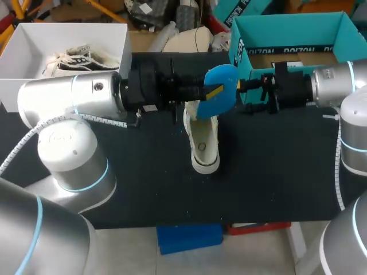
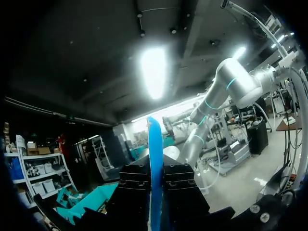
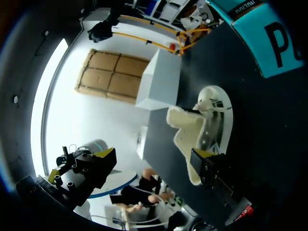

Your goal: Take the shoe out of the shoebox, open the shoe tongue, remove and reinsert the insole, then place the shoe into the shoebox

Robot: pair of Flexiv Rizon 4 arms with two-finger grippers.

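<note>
Shoe [image 1: 204,140]: lies on the black table [image 1: 275,172], outside its box.

Left gripper [image 1: 213,90]: held above the shoe's far end. Its fingers are clamped flat on the blue insole [image 1: 222,86], which is raised clear of the shoe.

Right gripper [image 3: 153,156]: off to the right of the shoe, just beside the insole. Its fingers are spread wide with nothing gripped. Both fingers are clear of the shoe.

Teal shoebox [image 1: 289,33]: behind the shoe, to its right.

White box [image 1: 69,34]: behind the shoe, to its left.
</note>
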